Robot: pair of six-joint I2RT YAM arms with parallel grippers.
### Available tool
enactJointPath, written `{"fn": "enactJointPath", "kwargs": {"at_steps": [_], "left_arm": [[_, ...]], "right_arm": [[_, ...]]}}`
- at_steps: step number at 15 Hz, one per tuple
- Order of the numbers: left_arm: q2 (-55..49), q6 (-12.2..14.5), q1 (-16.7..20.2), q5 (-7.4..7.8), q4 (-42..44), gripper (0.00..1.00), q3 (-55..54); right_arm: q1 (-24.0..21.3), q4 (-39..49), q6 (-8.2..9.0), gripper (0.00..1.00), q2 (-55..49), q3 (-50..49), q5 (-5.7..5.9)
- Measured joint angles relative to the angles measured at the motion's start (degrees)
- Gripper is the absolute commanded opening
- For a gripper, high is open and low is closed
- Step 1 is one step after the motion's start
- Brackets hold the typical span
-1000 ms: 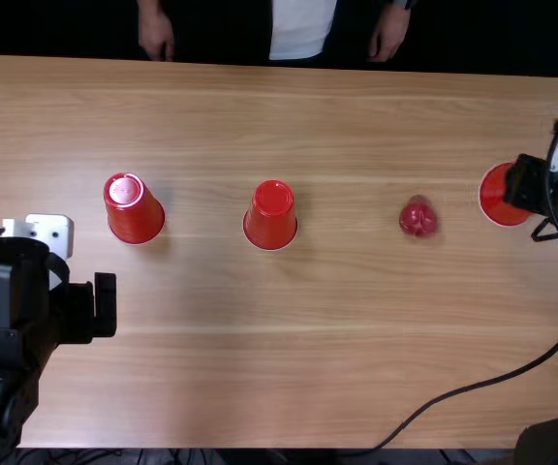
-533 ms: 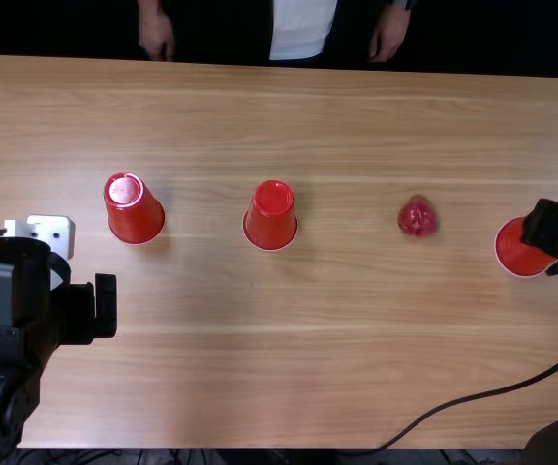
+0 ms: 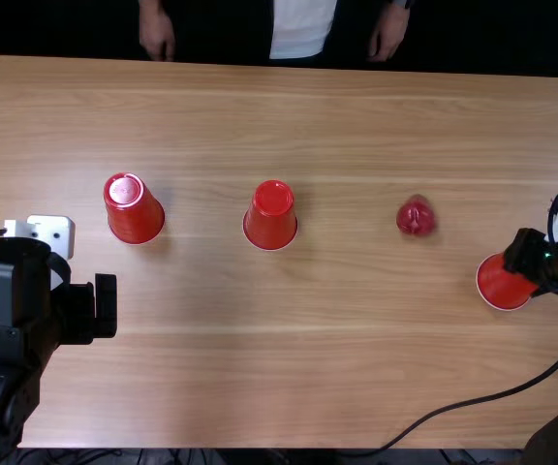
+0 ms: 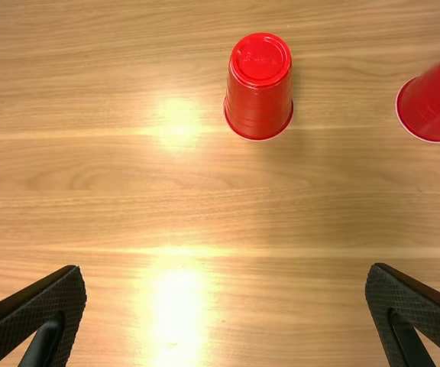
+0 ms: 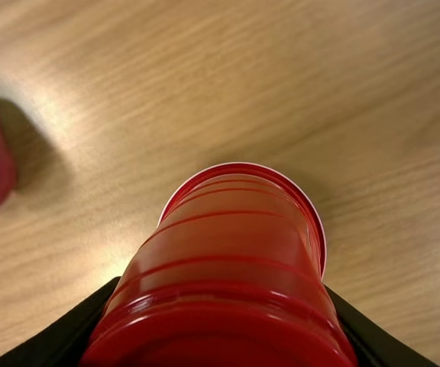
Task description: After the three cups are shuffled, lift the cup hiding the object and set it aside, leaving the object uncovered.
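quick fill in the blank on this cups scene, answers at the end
1. The right end effector is ____ on the held cup.
2. The left cup and the middle cup stand ____ down on the table.
3. In the top view, the red object lies to the ____ of the middle cup.
4. The left end effector is ____, holding nothing.

Answers: shut; upside; right; open

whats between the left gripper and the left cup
Nothing: just bare table between the left gripper and the left cup, as the left wrist view shows.
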Motion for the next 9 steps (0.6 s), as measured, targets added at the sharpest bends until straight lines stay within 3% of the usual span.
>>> {"fn": "enactJointPath", "kwargs": {"at_steps": [1,2,3,4,5,9], "left_arm": [[0.00,0.00,0.00,-0.02,0.02,1.00,0.02],[0.00,0.02,0.00,0.00,0.04,1.00,0.02],[0.00,0.02,0.00,0.00,0.04,1.00,0.00],[0.00,0.00,0.00,-0.02,0.04,1.00,0.00],[0.00,0.00,0.00,0.00,0.04,1.00,0.02],[0.00,0.02,0.00,-0.02,0.02,1.00,0.02]], "right_arm": [[0.00,-0.13,0.00,0.00,0.31,-0.20,-0.02],[0.02,0.04,-0.02,0.17,0.76,-0.20,-0.02],[0.00,0.07,0.00,0.46,1.07,-0.57,-0.02],[0.00,0.00,0.04,0.83,1.11,-1.20,-0.04],[0.02,-0.02,0.00,1.00,1.11,-1.29,-0.07],[0.02,0.04,0.02,1.00,1.14,-1.29,-0.07]]}}
